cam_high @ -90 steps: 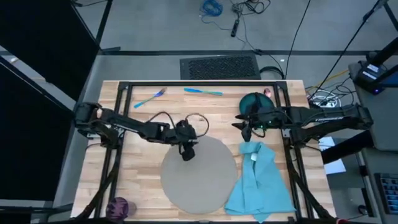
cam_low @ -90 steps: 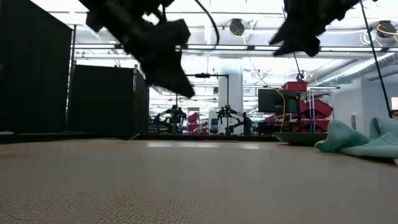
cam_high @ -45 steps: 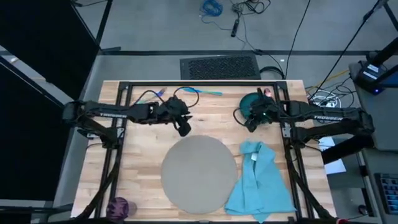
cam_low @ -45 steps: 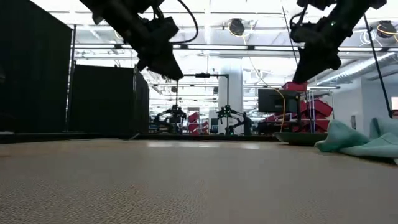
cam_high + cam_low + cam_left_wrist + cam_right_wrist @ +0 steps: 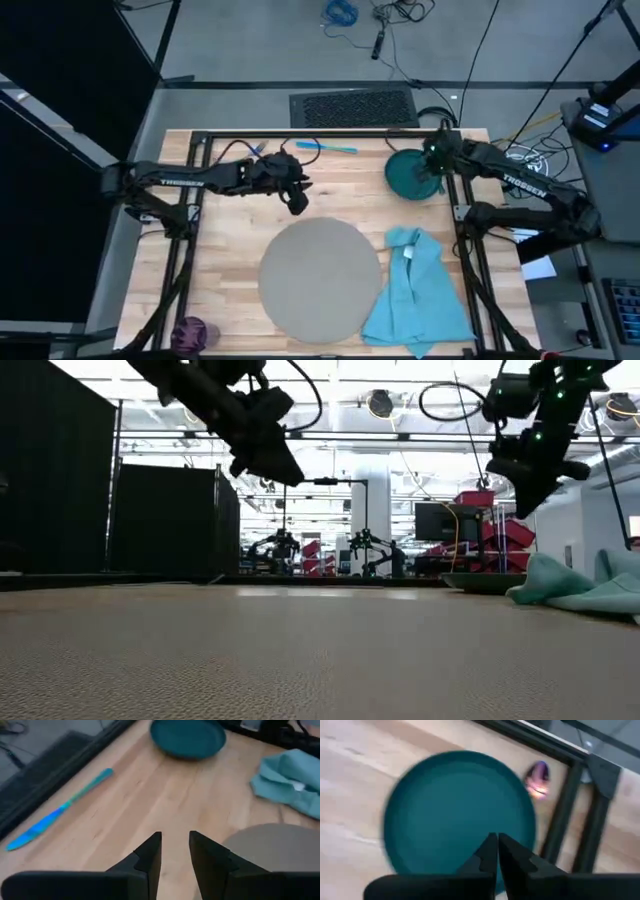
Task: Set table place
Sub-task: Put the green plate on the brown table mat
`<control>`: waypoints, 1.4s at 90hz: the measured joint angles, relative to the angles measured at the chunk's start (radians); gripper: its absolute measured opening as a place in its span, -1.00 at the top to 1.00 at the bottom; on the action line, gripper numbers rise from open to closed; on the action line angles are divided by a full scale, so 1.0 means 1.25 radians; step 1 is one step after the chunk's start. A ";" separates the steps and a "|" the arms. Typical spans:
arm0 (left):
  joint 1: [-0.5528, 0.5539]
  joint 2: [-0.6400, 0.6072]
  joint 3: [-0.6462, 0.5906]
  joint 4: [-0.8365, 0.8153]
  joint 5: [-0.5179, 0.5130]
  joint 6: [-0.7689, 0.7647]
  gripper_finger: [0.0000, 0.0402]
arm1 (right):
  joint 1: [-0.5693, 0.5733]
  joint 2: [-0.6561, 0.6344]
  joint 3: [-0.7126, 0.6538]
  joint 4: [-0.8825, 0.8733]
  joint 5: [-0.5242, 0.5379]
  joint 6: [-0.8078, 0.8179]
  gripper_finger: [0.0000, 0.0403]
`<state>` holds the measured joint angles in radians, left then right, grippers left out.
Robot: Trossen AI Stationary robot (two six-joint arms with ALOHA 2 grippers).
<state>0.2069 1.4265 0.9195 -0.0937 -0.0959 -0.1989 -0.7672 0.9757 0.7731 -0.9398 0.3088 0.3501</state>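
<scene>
The table (image 5: 230, 230) of pale planks carried everything, with the round grey mat (image 5: 320, 278) laid near the middle of its front half — presumably as the base the rest of the place would be built on. Just beside the mat's right edge lay the light blue napkin (image 5: 420, 290), rumpled rather than folded, so it probably had yet to be arranged. The dark teal plate (image 5: 408, 173) sat flat at the back right, well apart from the mat and bare. The right gripper (image 5: 433, 170) hung over the plate's right side, its fingers almost together above the dish and holding nothing; it looked placed there to come down on the rim. The left gripper (image 5: 297, 203) hovered above bare wood between the mat and the cutlery, fingers (image 5: 150, 855) a small way apart and empty — likely heading for the blue-handled knife (image 5: 60, 809) lying along the back edge. The fork was hidden under the left arm. The purple cup (image 5: 190, 332) stood alone at the front left corner.
</scene>
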 joint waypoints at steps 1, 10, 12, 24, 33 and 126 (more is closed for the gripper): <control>0.000 0.001 0.000 -0.001 0.001 -0.001 0.57 | -0.007 0.004 0.000 -0.001 0.000 -0.002 1.00; 0.002 0.011 0.000 0.004 0.014 -0.001 0.57 | -0.058 0.051 0.000 -0.006 0.001 -0.018 1.00; 0.001 0.011 0.000 0.000 0.015 -0.001 0.57 | -0.065 0.065 0.000 -0.006 0.001 -0.019 1.00; -0.006 0.011 0.000 0.001 0.018 0.000 0.57 | -0.096 0.150 0.000 -0.004 0.009 -0.030 1.00; -0.010 0.011 0.000 0.001 0.018 0.000 0.57 | -0.102 0.189 0.000 -0.010 0.059 -0.020 1.00; -0.055 0.010 0.000 -0.019 0.031 0.020 0.57 | 0.045 0.278 -0.101 -0.097 0.124 0.207 1.00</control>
<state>0.1383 1.4395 0.9192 -0.1169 -0.0578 -0.1745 -0.7114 1.3228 0.6464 -1.0613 0.4644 0.6086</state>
